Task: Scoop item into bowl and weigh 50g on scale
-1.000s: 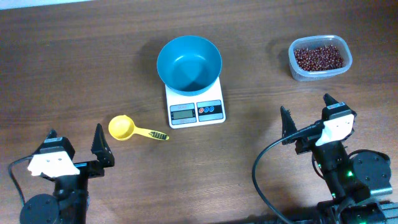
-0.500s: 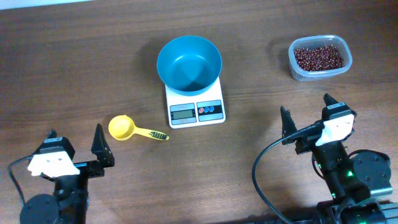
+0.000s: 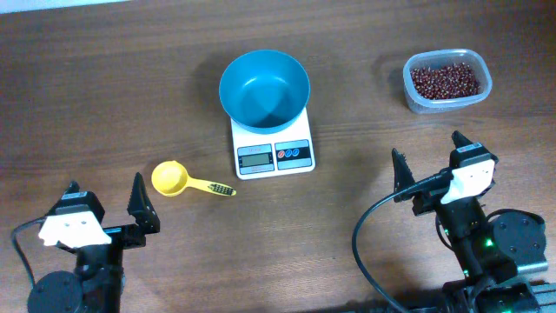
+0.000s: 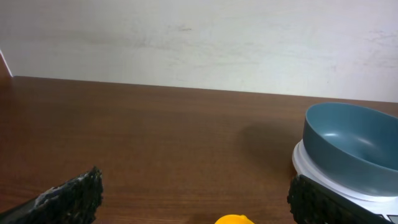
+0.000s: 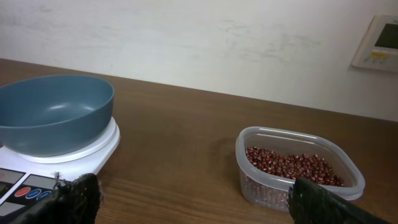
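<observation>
Overhead, task things: we see the teal bowl [image 3: 264, 87] sitting empty on the white scale [image 3: 273, 156] at mid-table. The beans [image 3: 445, 80] lie in a clear tub [image 3: 407, 85] at the far right, well apart from the scale. A yellow scoop [image 3: 178, 180] lies on the table [image 3: 87, 87] left of the scale. The display is too small for us to read.
Overhead, grippers: the left gripper [image 3: 104, 184] hovers near the scoop, jaws wide apart and empty. The right gripper [image 3: 426, 146] sits on the near side of the tub, jaws likewise spread, holding nothing.
Left wrist view: between the spread jaws we see bare table, with bowl and scale at right and a sliver of scoop at the bottom edge.
Right wrist view: the bowl on the scale is at left and the tub of beans at right, both ahead of the open jaws.
Step in hand: we judge that scooping has not begun, since no beans are in the bowl.
Next move: we expect the left gripper must drop onto the scoop's handle and close. The thin, flat-lying handle calls for a low, well-aligned pinch.
</observation>
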Robot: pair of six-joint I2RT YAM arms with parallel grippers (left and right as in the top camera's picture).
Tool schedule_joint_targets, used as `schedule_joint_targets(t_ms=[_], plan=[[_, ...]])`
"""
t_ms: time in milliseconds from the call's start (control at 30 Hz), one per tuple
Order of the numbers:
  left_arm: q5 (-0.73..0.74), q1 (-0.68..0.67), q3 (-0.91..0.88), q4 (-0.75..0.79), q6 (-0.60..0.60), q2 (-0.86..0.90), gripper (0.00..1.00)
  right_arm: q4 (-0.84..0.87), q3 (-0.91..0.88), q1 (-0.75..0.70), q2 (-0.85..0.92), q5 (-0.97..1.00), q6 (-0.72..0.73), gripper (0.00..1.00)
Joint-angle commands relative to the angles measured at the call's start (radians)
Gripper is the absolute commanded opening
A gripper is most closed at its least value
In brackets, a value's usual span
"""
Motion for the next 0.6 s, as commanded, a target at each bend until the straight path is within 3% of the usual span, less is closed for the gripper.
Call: schedule_joint_targets(t_ms=[0,567], plan=[[0.012,-0.006,-0.006,0.002,-0.014,-0.01,0.99,0.0,-0.009,0.013,-0.008,0.005,0.011,0.99],[0.038,-0.006,-0.006,0.005,-0.014,-0.008,0.99,0.0,-0.009,0.013,-0.008,0.005,0.011,0.99]])
